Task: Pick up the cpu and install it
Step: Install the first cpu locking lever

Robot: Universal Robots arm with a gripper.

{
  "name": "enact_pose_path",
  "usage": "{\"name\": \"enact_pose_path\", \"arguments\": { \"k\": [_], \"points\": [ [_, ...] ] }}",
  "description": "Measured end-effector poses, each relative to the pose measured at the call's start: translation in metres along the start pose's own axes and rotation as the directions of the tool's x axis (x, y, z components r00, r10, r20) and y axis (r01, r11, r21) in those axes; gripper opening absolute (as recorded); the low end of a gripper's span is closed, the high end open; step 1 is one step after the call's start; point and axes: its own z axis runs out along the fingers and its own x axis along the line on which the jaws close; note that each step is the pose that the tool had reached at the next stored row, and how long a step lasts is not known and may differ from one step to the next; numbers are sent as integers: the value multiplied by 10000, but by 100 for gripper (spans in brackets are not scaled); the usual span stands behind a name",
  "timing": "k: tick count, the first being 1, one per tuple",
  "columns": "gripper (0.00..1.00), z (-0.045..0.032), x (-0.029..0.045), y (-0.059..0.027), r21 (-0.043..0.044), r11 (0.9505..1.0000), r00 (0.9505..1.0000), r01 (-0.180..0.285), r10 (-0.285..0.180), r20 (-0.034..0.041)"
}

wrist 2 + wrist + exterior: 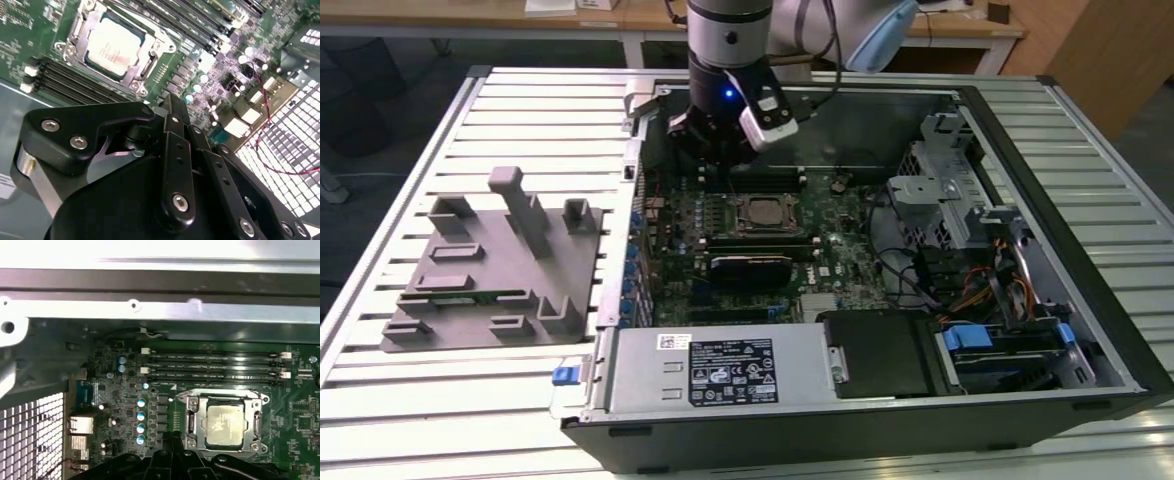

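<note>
The cpu [762, 211], a small square chip with a pale silvery top, lies flat inside the metal-framed socket of the green motherboard [834, 215]. In both wrist views the cpu [114, 46] [225, 426] sits level within the frame. My gripper [715, 150] hangs above the board on the far side of the socket, close to the case's back wall. Its black fingers [175, 150] run together to a tip, and the gripper [172, 107] [172, 441] is shut with nothing in it.
The open computer case [1067, 230] lies on a slatted table. A grey slotted plastic block [494, 270] stands at the exterior view's left. Memory slots [215, 367] flank the socket. The power supply [720, 365] and a drive cage [961, 220] crowd the near and right sides.
</note>
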Motion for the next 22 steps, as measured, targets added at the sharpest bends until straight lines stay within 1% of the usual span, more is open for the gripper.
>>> {"name": "enact_pose_path", "arguments": {
  "k": [5,11,15,16,17,20,22],
  "points": [
    [11,3,48,85,1,10000,10000,26,-26,0],
    [11,8,83,196,1,10000,10000,62,-62,0],
    [11,15,108,240,-19,9999,9999,102,-102,3],
    [11,15,112,243,-22,9999,9999,120,-120,20],
    [11,17,114,245,-27,9999,9999,141,-141,55],
    [11,18,113,249,-49,9997,9995,230,-229,224],
    [11,19,113,256,-63,9996,9991,277,-275,310]
  ]
}}
